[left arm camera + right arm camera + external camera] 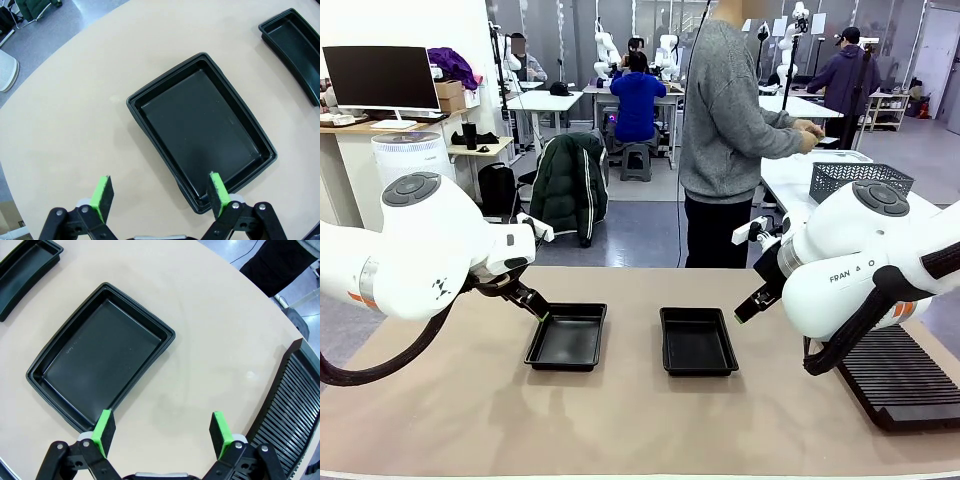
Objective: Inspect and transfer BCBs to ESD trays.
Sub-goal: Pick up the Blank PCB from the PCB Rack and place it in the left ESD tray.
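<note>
The left ESD tray (pixel 567 337) and right ESD tray (pixel 698 341) lie empty at the centre of the table (pixel 620 425). We judge transfer not begun: our left gripper (pixel 160 193) and right gripper (pixel 162 432), both spread and empty, first need a BCB. The slotted rack (pixel 900 375) lies at 3 o'clock and the person (pixel 730 120) stands at 12 o'clock; the trays are unobstructed.

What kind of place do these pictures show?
Most likely a robotics lab or workshop: two white robot arms at a work table with black ESD trays, a monitor on a desk, people working at tables behind.
</note>
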